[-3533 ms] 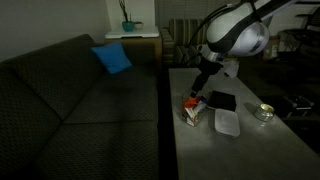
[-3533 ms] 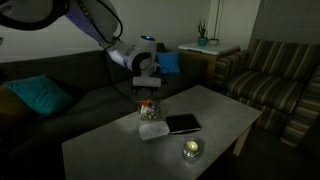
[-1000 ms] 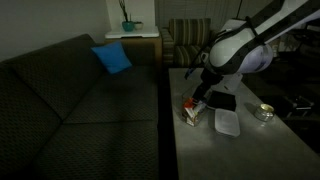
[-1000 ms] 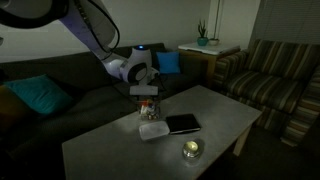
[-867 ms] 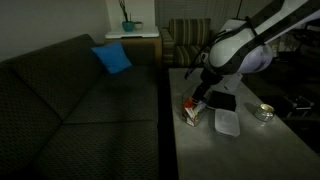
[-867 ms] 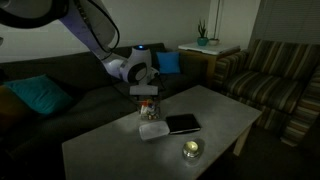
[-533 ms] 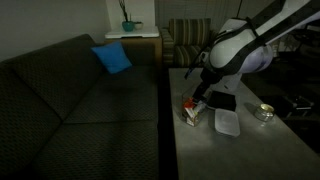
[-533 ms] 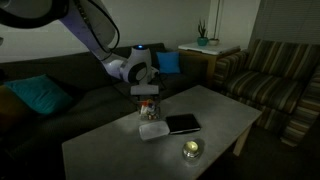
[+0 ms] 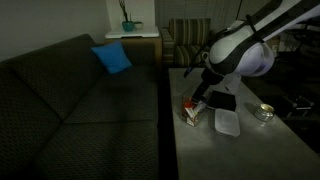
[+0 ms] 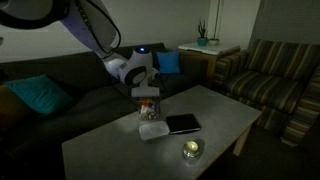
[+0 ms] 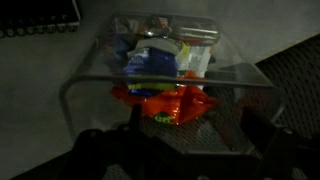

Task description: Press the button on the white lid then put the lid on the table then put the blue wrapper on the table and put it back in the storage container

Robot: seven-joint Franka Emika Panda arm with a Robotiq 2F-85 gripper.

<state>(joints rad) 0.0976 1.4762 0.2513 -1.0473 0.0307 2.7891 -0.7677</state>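
Lowered closer over the storage container [image 9: 192, 112] since the earliest frames; hardly shifted in the last second.

In an exterior view: noted pincer [image 9: 198, 99] just above the lidless container, at the table [image 9: 250, 160] edge nearest the sofa [image 9: 80, 100]. Found white lid [image 9: 228, 122] flat on the table just beside the container, flat black object [image 9: 221, 101] behind it, silvery dish [image 9: 263, 113] apart.

In an exterior view: confirmed same layout, lid [image 10: 153, 130] touching or nearly touching the container [image 10: 148, 110].

Wrist view: looks down into the container; shows blue wrapper [image 11: 150, 65] inside, above orange-red wrappers [image 11: 165, 100]. Recorded pincer spread wide, dark fingers [image 11: 100, 155] on either side, holding nothing.
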